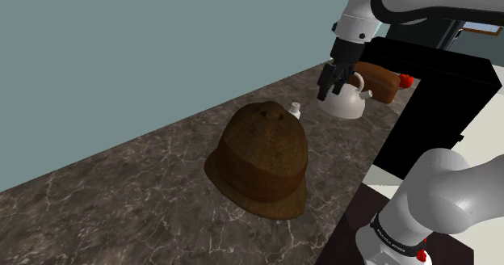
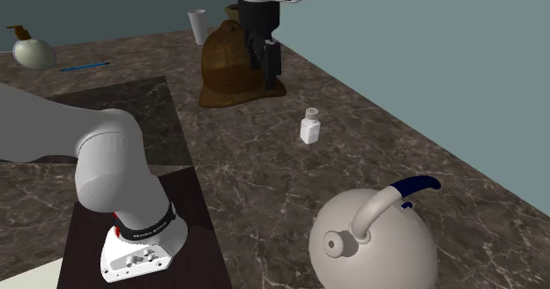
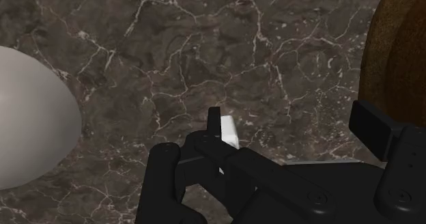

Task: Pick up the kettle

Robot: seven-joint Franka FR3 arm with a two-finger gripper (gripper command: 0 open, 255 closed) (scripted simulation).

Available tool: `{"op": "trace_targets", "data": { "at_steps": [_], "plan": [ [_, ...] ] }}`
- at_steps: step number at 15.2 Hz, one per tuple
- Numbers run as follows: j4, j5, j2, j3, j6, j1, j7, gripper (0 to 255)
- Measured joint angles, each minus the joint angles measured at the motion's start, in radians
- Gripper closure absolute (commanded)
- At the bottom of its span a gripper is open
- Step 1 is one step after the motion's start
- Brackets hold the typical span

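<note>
Shoulder view: kettle (image 1: 346, 106) is white and upright on the dark marbled counter (image 1: 121, 207), at 2 o'clock from the brown hat (image 1: 262, 154). A small white bottle (image 1: 296, 108) pokes out at the hat's 1 o'clock. The gripper (image 1: 329, 84) overlaps the kettle's 10 o'clock edge here; can't tell contact from this angle. Second exterior view: kettle is in the foreground, with a curved handle and a blue grip on top. Bottle is at its 11 o'clock, well apart, and the hat is at 10 o'clock from the bottle. Gripper hangs above the counter at the bottle's 11 o'clock, drawn against the hat, well apart from the kettle. Wrist view: fingers (image 3: 214, 120) stand apart with counter and the bottle showing between them, so spread wide and empty. Bottle peeks out just beside one finger. Kettle's pale round body lies beyond that finger, hat beyond the other; neither is touched.
</note>
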Motion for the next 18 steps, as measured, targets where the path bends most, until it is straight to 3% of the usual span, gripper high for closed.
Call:
{"op": "trace_targets", "data": {
  "at_steps": [3, 7, 18],
  "plan": [
    [0.01, -0.015, 0.009, -0.026, -0.002, -0.008, -0.03, 0],
    [0.055, -0.062, 0.052, -0.113, -0.008, -0.033, -0.131, 0],
    [0.294, -0.123, 0.287, -0.36, -0.014, -0.064, -0.429, 0]
  ]
}}
